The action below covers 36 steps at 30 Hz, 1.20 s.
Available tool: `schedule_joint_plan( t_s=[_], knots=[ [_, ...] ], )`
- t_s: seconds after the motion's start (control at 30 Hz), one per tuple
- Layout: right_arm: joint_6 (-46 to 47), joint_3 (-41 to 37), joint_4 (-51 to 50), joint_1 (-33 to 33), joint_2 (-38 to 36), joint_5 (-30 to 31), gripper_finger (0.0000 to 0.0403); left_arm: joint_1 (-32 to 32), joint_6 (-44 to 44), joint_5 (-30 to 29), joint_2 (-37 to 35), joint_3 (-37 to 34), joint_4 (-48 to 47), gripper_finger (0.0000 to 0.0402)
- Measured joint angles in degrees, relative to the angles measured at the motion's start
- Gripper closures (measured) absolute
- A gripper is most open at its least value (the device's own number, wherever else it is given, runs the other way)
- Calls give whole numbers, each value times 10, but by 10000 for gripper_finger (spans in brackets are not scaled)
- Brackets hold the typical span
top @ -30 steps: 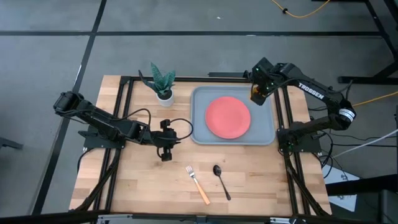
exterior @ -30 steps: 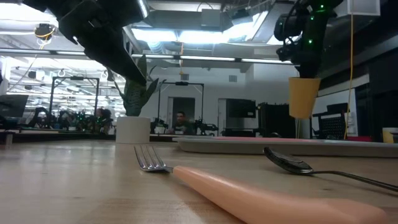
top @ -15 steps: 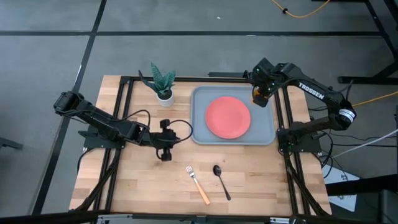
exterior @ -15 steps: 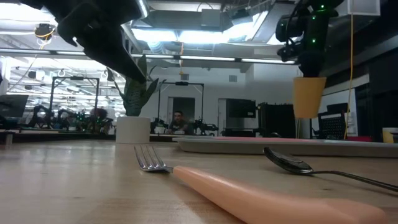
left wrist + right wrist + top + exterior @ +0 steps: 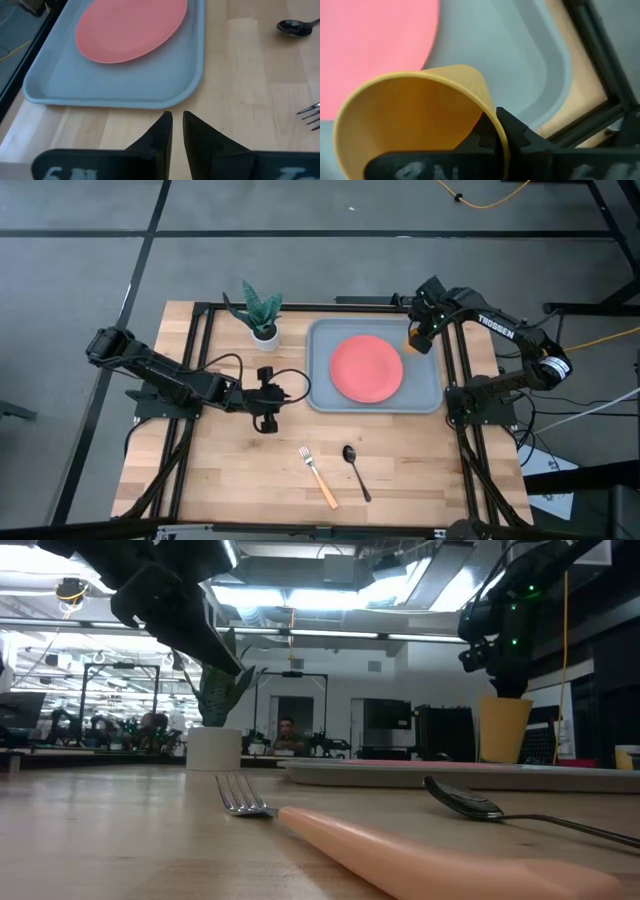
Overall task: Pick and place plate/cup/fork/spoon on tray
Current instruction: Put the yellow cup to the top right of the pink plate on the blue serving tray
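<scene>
Two arms are mine. My right gripper (image 5: 418, 337), upper right of the high view, is clamped on the rim of the yellow cup (image 5: 417, 338), pinching one wall, just above the far right corner of the blue-grey tray (image 5: 322, 394). The coral plate (image 5: 367, 368) already lies in the tray's middle.

My left gripper (image 5: 266, 420) waits over bare wood left of centre, its fingers (image 5: 161, 134) nearly together and holding nothing.

What worries me: a one-wall pinch (the cup hangs slightly off to one side) could let it tip when I let go, or catch the tray's raised rim and roll off.

The fork (image 5: 318, 476) and the spoon (image 5: 355, 471) lie on the table at lower centre.
</scene>
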Motion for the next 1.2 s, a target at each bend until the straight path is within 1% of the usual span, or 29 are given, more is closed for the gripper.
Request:
schedule_joint_plan(
  t_s=[0.2,0.37,0.87,1.03,1.2],
  knots=[
    [-3,-1,28,-26,0,0,402,0,1,0,0,0,3,363],
    [-5,-1,24,-35,2,1,402,0,1,1,0,0,3,363],
    [-5,-1,18,-37,2,1,401,-1,1,1,0,0,3,363],
    [-5,-1,18,-37,2,1,401,0,2,-22,0,0,9,363],
    [-4,-1,18,-37,2,-3,400,-1,1,-18,0,0,20,363]
  ],
)
